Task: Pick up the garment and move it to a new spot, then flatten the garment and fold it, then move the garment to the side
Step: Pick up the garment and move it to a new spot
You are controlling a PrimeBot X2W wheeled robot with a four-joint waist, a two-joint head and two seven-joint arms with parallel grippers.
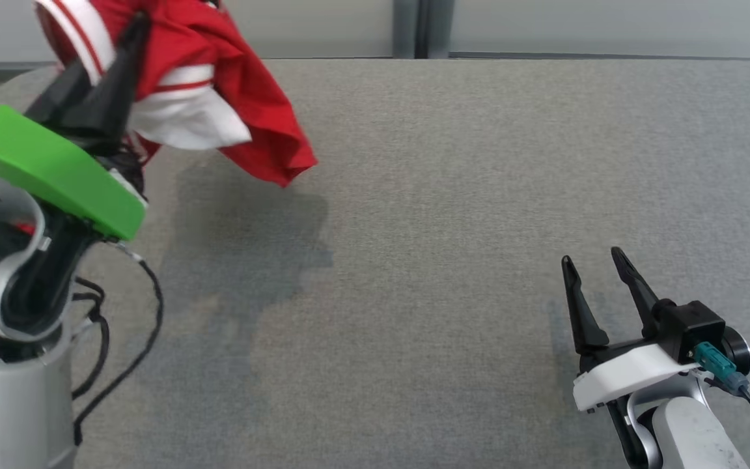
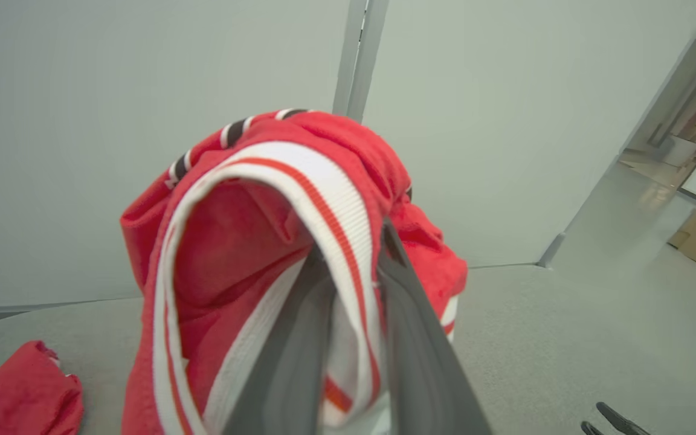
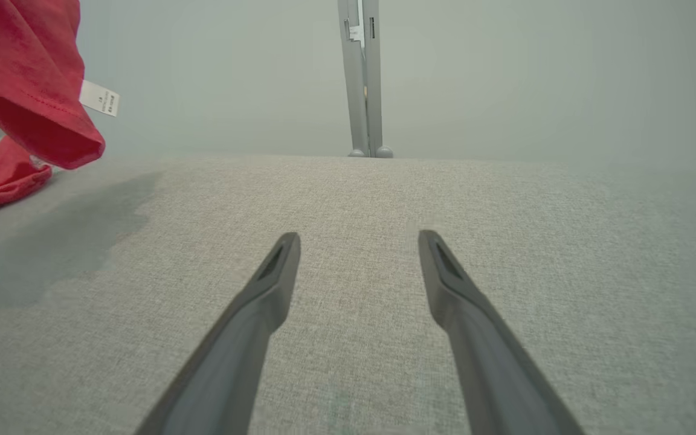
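- Nearest us, the right gripper [image 1: 591, 256] hovers low over the grey counter [image 1: 446, 228], fingers spread wide, nothing between them.
- Bare counter runs ahead of it, with a dark shadow [image 1: 245, 228] pooled on the robot's left side.
- Above that shadow, the left gripper [image 2: 353, 248] is up high, clenched on the red garment [image 1: 245, 111]. It pinches the white ribbed band with the red stripe.
- The garment hangs bunched from that grip, clear of the counter at its lowest hem, with a small white label [image 3: 99, 98] dangling.
- A separate red garment [image 2: 19, 386] rests on the counter at the far left.
- Beyond it all stands the pale wall [image 1: 323, 26].
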